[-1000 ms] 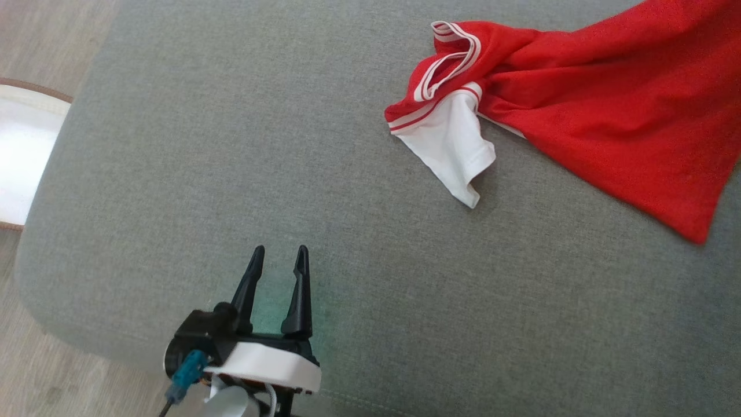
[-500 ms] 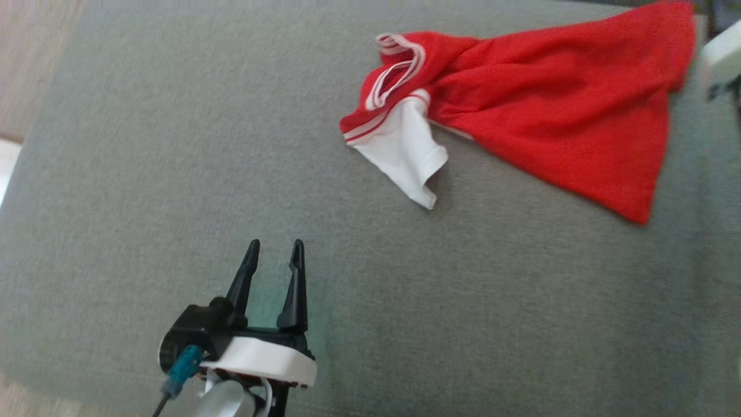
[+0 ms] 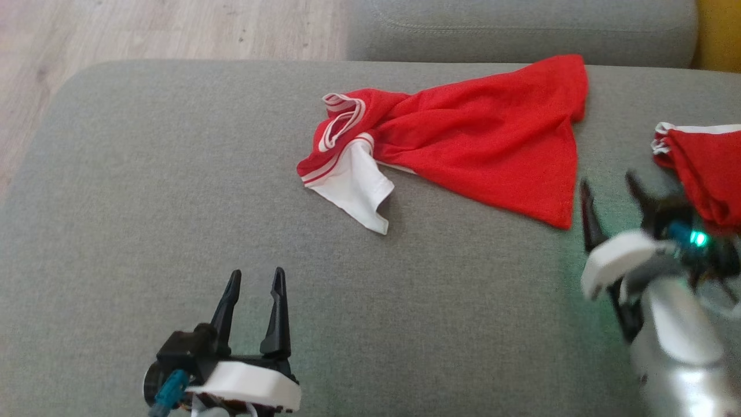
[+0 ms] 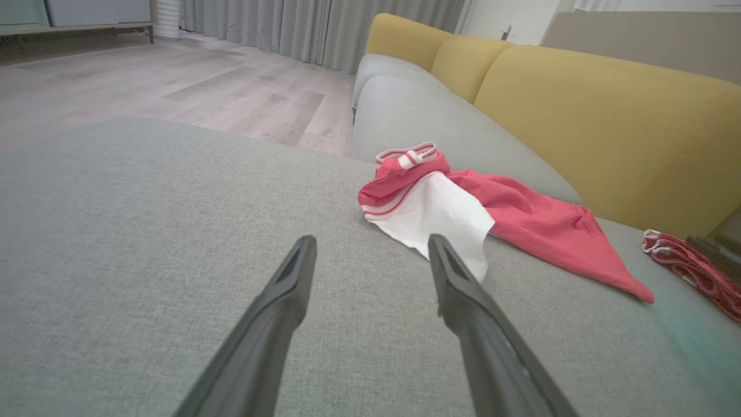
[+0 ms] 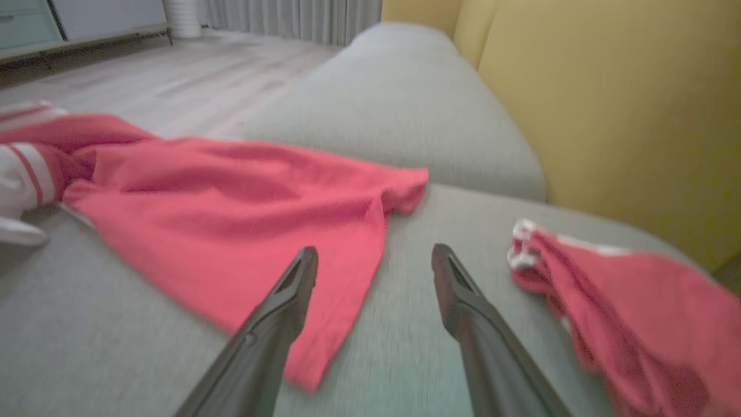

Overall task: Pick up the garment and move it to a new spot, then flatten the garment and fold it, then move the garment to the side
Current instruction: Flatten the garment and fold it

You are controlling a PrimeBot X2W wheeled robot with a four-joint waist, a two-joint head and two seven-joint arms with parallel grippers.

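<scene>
The red garment [image 3: 463, 145] lies on the grey sofa seat [image 3: 145, 202], in the upper middle of the head view. It is not flat: the cloth is twisted near the striped collar [image 3: 341, 116] at its left end. The white sleeve [image 3: 356, 194] hangs out from there toward the centre of the frame. The wide red part spreads to the right, and its lower corner ends close to the right pincer [image 3: 606, 179].

The left pincer [image 3: 257, 272] is at the lower left of the head view. Its two fingers stand apart with nothing between them, and it is well apart from the garment. In the left wrist view the white sleeve shows just past the tip of one finger.

The right pincer is at the right edge of the frame, a little blurred. Its fingers are also spread and hold nothing. It stands between the garment's hem and a second red cloth [image 3: 703, 168] at the right border. In the right wrist view one finger crosses the red hem in the picture, but I cannot tell if it touches.

A yellow backrest [image 4: 579, 116] rises behind the seat, and the wooden floor [image 3: 145, 29] shows in the upper left.
</scene>
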